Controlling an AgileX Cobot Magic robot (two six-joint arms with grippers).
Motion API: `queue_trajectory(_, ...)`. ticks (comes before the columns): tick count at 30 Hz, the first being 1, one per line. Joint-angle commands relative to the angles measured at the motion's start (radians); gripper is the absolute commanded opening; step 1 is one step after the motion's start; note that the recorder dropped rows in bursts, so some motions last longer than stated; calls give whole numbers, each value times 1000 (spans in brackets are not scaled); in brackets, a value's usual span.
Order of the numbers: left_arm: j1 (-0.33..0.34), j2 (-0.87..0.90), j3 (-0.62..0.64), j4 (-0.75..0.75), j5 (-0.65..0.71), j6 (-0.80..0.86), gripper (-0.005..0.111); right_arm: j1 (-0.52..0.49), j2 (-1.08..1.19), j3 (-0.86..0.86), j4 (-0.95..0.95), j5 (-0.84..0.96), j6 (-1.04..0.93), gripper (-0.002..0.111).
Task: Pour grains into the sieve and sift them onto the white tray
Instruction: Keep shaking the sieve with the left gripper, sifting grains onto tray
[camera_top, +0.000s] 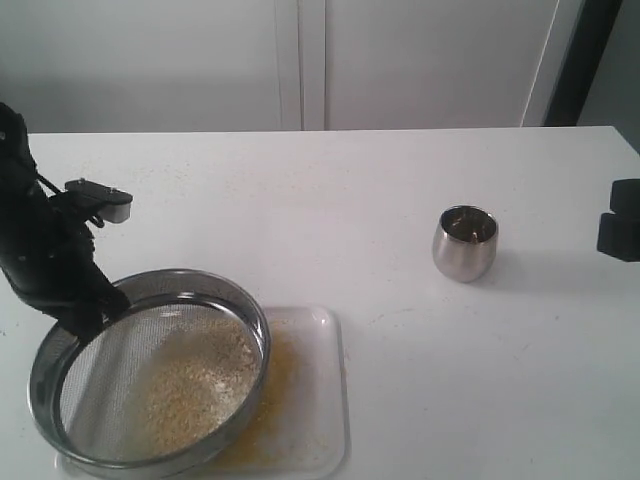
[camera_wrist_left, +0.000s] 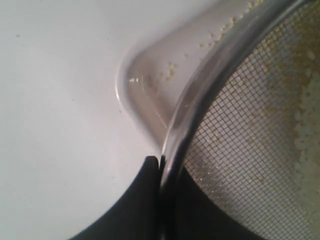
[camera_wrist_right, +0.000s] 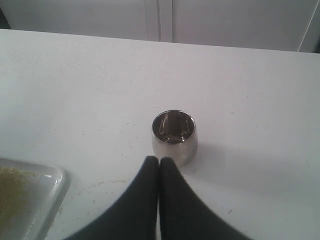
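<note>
1. Nearest the lens, the sieve (camera_top: 190, 283) was seen held over the white tray (camera_top: 338, 400), its rim clamped edge-on between the fingers of the left gripper (camera_wrist_left: 160, 161).
2. From those fingers the mesh spread away across the tray. The grains (camera_top: 195, 385) were heaped on the side away from the grip, and fine yellow meal was strewn on the tray beneath.
3. Well apart, the right gripper (camera_wrist_right: 159, 162) was shut on nothing, high over the table and well away from the steel cup (camera_wrist_right: 174, 135). Sifting was judged to fall to the left arm.

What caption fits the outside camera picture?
Left gripper holds the sieve of grains over the white tray; steel cup stands apart.
</note>
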Motion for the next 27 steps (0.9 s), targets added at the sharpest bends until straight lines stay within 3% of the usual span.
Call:
queue_trajectory(1,11,2,-62,-20,-61,-21,0,-2,-6,6,1,7,3,0)
queue_trajectory(5,-4,-17,-59,-29,112,-9,0,-2,-6,6,1,7,3,0)
queue_trajectory(9,0,-30,-47,-13,-84,-10,0,-2,-6,6,3,7,3,0)
queue_trajectory(13,7,-2,-98,-35,132,-19,0,-2,-6,6,3,10,3,0)
queue_trajectory(15,-16,-30,-50,-60,97,26,0,-2,-6,6,5,11,3,0)
queue_trajectory(18,-18,-29,-46,-62,-66,29,0,-2,-6,6,5,9,3,0)
queue_trajectory(23,13,2,-109,31,106,-4,0,-2,-6,6,-2,9,3,0)
queue_trajectory(27,41,-18,-102,21,84,-49,0,-2,-6,6,-2,9,3,0)
